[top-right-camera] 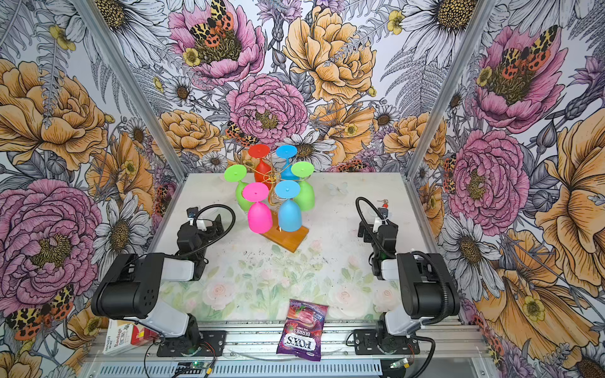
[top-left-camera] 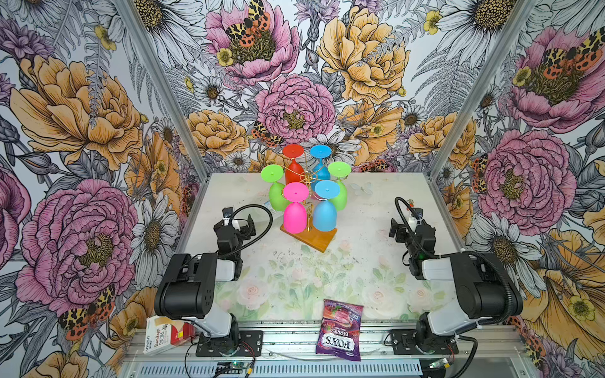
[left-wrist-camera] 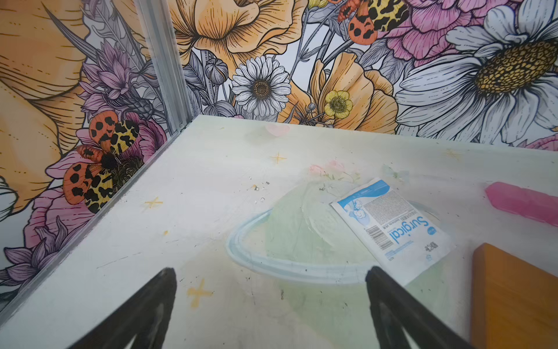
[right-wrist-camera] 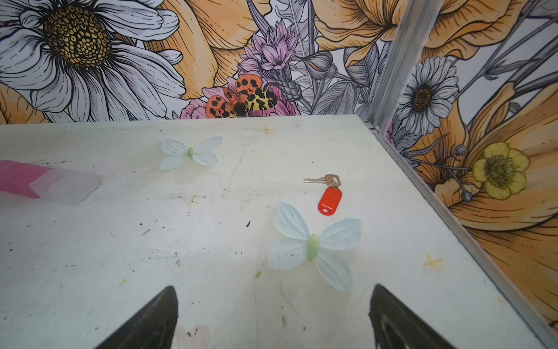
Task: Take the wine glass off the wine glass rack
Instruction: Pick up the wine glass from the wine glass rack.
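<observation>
The wine glass rack [top-left-camera: 308,179] [top-right-camera: 272,183] is gold wire on an orange-brown wooden base [top-left-camera: 316,238] [top-right-camera: 289,241], at the table's middle back. Several plastic wine glasses hang upside down from its arms. The pink wine glass [top-left-camera: 294,218] [top-right-camera: 259,218] and a blue one [top-left-camera: 324,216] [top-right-camera: 289,216] hang nearest the front, with green, red and blue ones behind. My left gripper [top-left-camera: 250,225] [top-right-camera: 217,224] [left-wrist-camera: 270,272] is open and empty, left of the base. My right gripper [top-left-camera: 394,229] [top-right-camera: 361,230] [right-wrist-camera: 274,290] is open and empty, well right of the rack. The base's corner [left-wrist-camera: 513,296] shows in the left wrist view.
A surgical mask packet [left-wrist-camera: 389,223] lies between my left gripper and the rack. A key with a red tag [right-wrist-camera: 329,196] [top-right-camera: 383,204] lies beyond my right gripper. A pink translucent object [left-wrist-camera: 525,202] [right-wrist-camera: 18,178] lies behind the rack. A candy bag [top-left-camera: 340,330] and a bandage box [top-left-camera: 163,333] sit at the front rail.
</observation>
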